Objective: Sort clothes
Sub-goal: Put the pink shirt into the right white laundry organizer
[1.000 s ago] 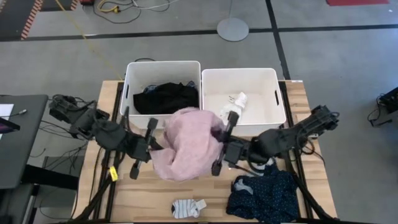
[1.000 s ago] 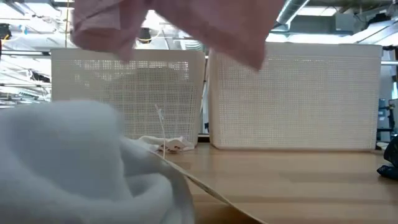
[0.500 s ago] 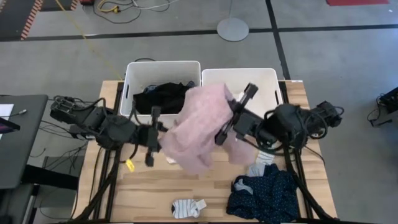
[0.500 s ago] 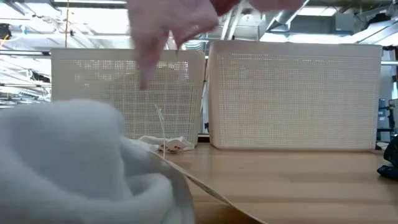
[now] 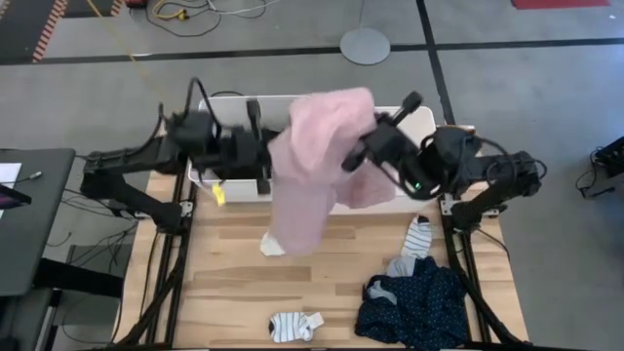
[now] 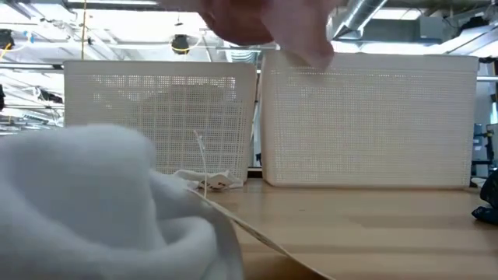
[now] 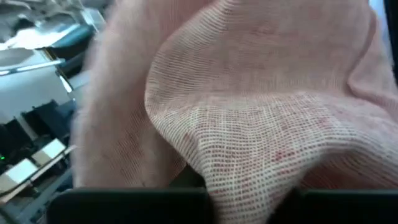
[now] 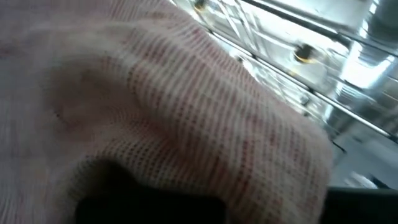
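The pink top hangs high in the air between my two grippers, over the near walls of the two white bins; the low view shows its lower folds above the bin rims. My left gripper is shut at the top's left side. My right gripper is shut at its right side. Pink cloth fills both wrist views and hides the fingertips. A navy dotted piece and small socks lie flat on the table. My left gripper holds the pink top at its left edge, coming level from the table's left side. Cloth drapes over the fingers, so the exact place and the number of layers stay hidden. My right gripper holds the top's upper right part, coming roughly level from the table's right. Bunched cloth covers its fingers. The top hangs slack below both grippers, clear of the table.
The left bin and the right bin stand side by side at the table's far edge. A small white piece and another sock lie on the wood. A pale blurred cloth fills the low view's near left.
Both grippers have gone up and toward the table's far edge with the pink top between them, from above the table's middle to above the bins. The top, bunched wide before, now hangs longer and narrower.
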